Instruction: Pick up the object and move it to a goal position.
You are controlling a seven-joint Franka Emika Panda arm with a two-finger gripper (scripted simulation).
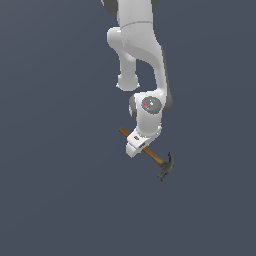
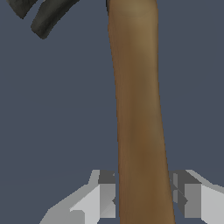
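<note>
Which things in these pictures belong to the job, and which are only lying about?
Belong to the job:
- hammer, brown handle between the fingers
- gripper, one finger on each side of the handle

Lying about:
- nothing else; only the plain dark surface

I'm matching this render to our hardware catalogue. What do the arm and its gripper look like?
The arm is glossy white with rounded, bulbous link housings and dark grey joint bands. One round grey joint cap bears small red marks. The gripper is a boxy white block; its fingers are angular, light grey with darker grey pads. No cables show.
</note>
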